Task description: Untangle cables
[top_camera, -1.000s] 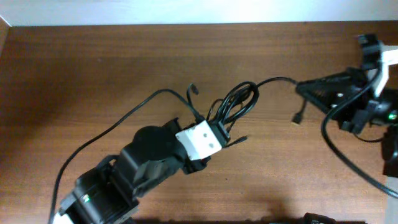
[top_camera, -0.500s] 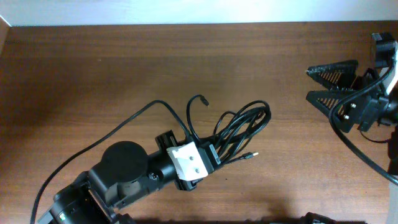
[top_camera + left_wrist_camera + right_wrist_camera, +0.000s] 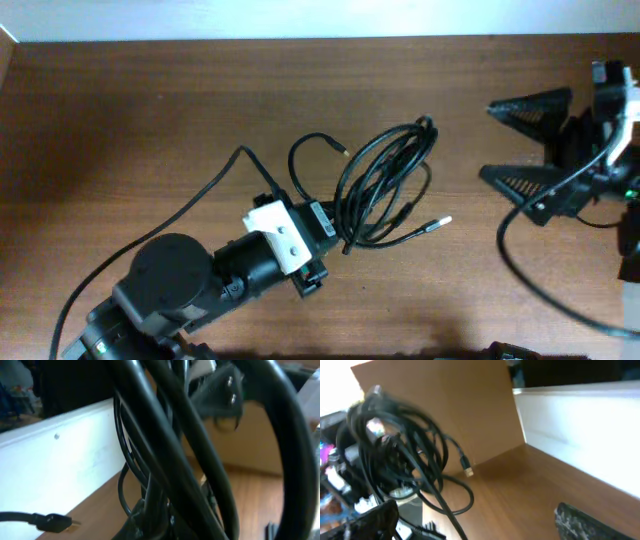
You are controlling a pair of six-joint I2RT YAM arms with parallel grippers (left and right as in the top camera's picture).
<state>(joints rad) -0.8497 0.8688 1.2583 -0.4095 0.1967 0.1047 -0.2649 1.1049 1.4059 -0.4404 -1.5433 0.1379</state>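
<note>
clamping cables [image 3: 385,175], left hand [image 3: 335,232] closed on them, right hand [image 3: 522,142] spread wide near table [image 3: 100,100] edge

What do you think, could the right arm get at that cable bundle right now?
Probably yes. The right gripper is open and faces the cable bundle, with only bare table between them. The left gripper grips the bundle's other side.
</note>
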